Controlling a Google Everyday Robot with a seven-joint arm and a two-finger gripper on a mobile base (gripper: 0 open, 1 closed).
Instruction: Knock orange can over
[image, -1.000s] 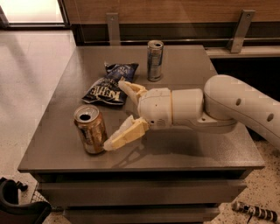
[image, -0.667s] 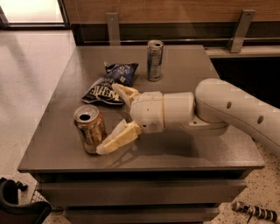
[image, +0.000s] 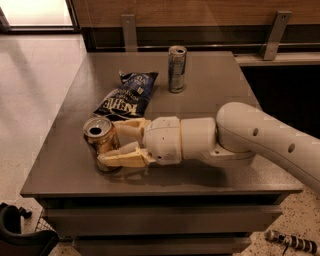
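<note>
The orange can stands near the table's front left, its open silver top showing, leaning slightly left. My gripper reaches in from the right at table height. Its two cream fingers sit on either side of the can, one behind it and one in front, and are still closing on it. The white wrist and arm stretch away to the right.
A dark blue chip bag lies just behind the can and gripper. A taller slim silver-blue can stands upright at the back centre. The grey table ends close in front and to the left of the can. A wall with rail brackets runs behind.
My gripper has moved left to the can, and its fingers, spread wide beside the can before, now close in on both sides of it.
</note>
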